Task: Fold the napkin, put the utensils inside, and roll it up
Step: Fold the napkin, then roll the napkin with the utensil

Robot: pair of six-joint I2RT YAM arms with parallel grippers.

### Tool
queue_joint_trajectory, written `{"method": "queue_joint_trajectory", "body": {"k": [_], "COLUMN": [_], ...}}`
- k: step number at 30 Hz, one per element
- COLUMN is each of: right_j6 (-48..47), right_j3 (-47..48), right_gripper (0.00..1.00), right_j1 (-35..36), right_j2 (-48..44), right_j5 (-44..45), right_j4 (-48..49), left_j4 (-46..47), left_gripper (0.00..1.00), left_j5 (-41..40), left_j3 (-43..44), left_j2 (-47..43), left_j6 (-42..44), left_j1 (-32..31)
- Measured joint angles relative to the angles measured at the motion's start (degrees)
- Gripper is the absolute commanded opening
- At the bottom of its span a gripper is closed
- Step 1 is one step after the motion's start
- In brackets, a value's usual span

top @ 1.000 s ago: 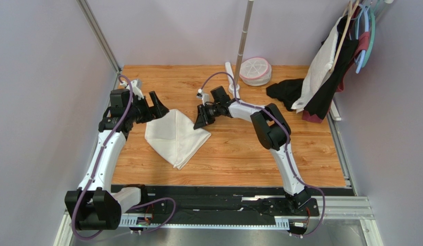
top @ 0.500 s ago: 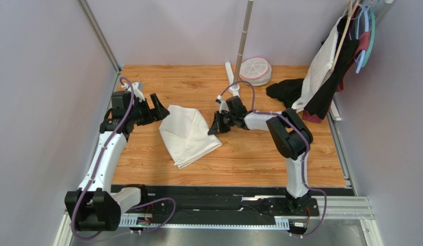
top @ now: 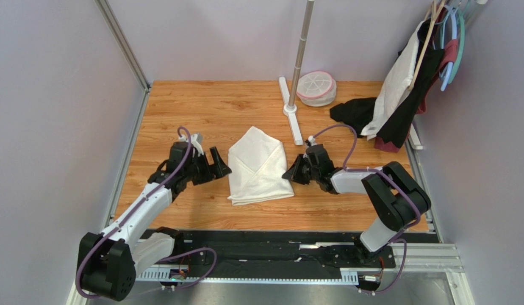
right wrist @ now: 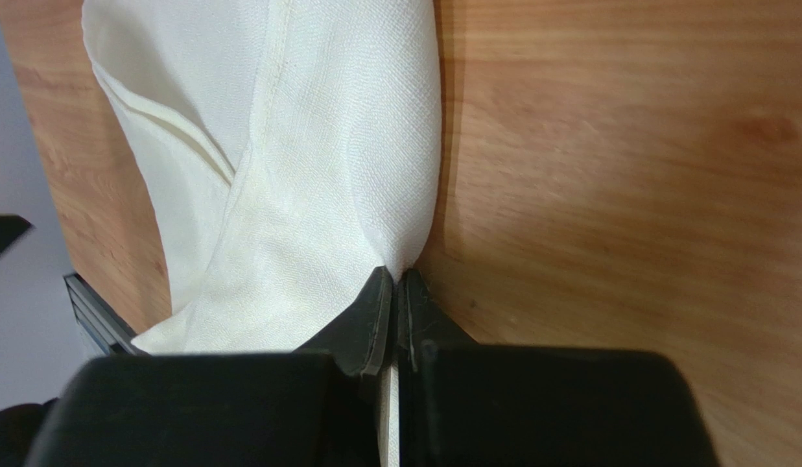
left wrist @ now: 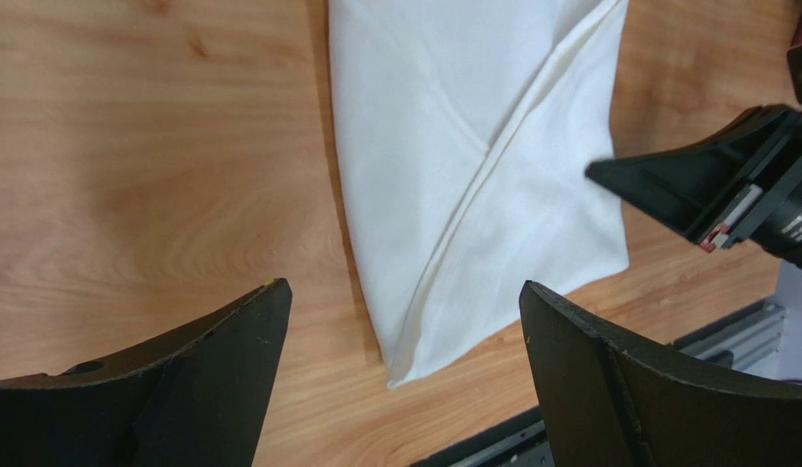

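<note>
Top external view. Item: napkin (top: 259,166), cream-white, folded to a pointed shape, flat on the wooden desk (top: 181,108) between the two arms, point toward the far side. Left fingers (top: 218,166) stand wide apart just beside its left edge and grasp nothing. Right fingers (top: 291,173) sit low at its right edge. Also on the desk: pole stand (top: 290,108), black cloth (top: 353,111), both well apart from the napkin. No utensils show in any view.

Left wrist view. The napkin (left wrist: 453,146) shows a diagonal fold line and stacked layers at its near corner. That corner lies between the spread fingers, not touching them, which are probably placed to take that side. The other arm's black tip (left wrist: 687,180) enters from the right.

Right wrist view. Right fingers (right wrist: 395,302) are pressed fully together on the cloth's edge. The napkin (right wrist: 317,146) puckers into their tips, so a pinch on the hem is judged, likely to shift or square the cloth. The folding looks partly done. Filling and rolling are not yet begun.
</note>
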Motion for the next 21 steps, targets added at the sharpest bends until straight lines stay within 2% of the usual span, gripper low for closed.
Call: {"method": "queue_joint_trajectory", "body": {"k": [5, 7, 12, 18, 21], "right_j6": [7.8, 9.7, 12.2, 13.4, 13.4], "right_j3": [-6.9, -8.1, -8.6, -8.9, -8.9], "right_gripper": [0.0, 0.0, 0.0, 0.0, 0.0], "right_j1": [1.2, 2.1, 3.3, 3.5, 3.5], "right_j2": [-3.5, -4.0, -3.4, -2.9, -2.9], "right_j5": [4.9, 6.9, 9.2, 9.5, 9.5], "right_j4": [6.5, 7.9, 9.9, 11.6, 11.6], "left_j4": [2.8, 4.1, 7.7, 10.1, 11.2], "left_gripper": [0.9, 0.83, 0.7, 0.6, 0.58], "left_j5": [-1.0, -1.6, -1.8, -1.6, -1.3], "left_j3": [-6.9, -8.2, -10.7, -10.7, -11.0], "left_j2": [-3.5, -3.9, -2.9, 2.3, 3.2], "left_j6": [-5.9, -7.3, -10.5, -11.6, -12.5], "left_j1": [-6.0, -7.0, -7.4, -8.2, -8.8]}}
